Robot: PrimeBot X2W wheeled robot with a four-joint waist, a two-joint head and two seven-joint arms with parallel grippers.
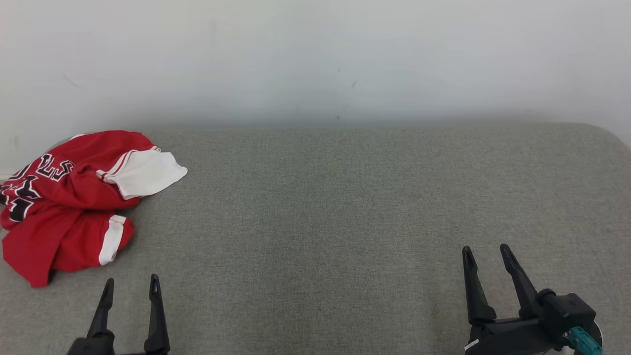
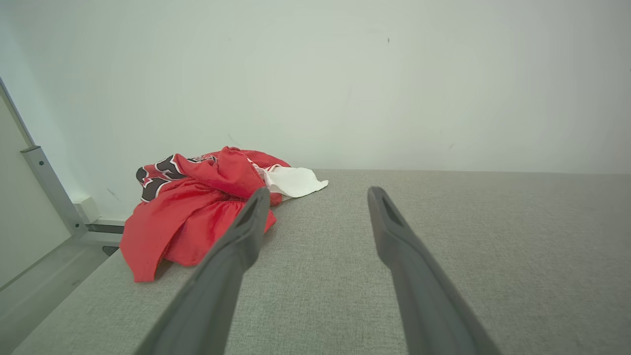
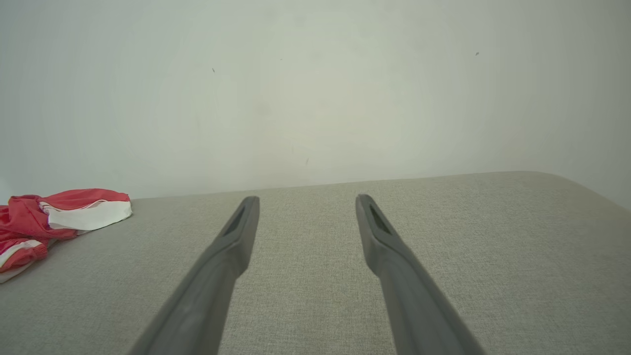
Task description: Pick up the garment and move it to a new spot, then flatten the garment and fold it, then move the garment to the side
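One crumpled red jersey at the far left of the worktop, both pairs of fingers spread and empty.

The single garment [image 1: 64, 197] is a red jersey with white trim and one white panel lying open on its right side. It bears black letters edged in white, too creased to read. It lies in a heap ahead of and slightly left of the left gripper [image 1: 131, 280], whose two dark fingers stand apart near the cloth's near edge without touching it. In the left wrist view, the heap [image 2: 197, 217] sits just beyond the left fingertip. The right gripper [image 1: 485, 249], its two fingers likewise spread with nothing between them, is well apart from the jersey, far to its right. Both hover over the grey fabric-covered worktop [image 1: 320, 222], which ends at a plain pale wall [image 1: 315, 59] beyond the fingertips.
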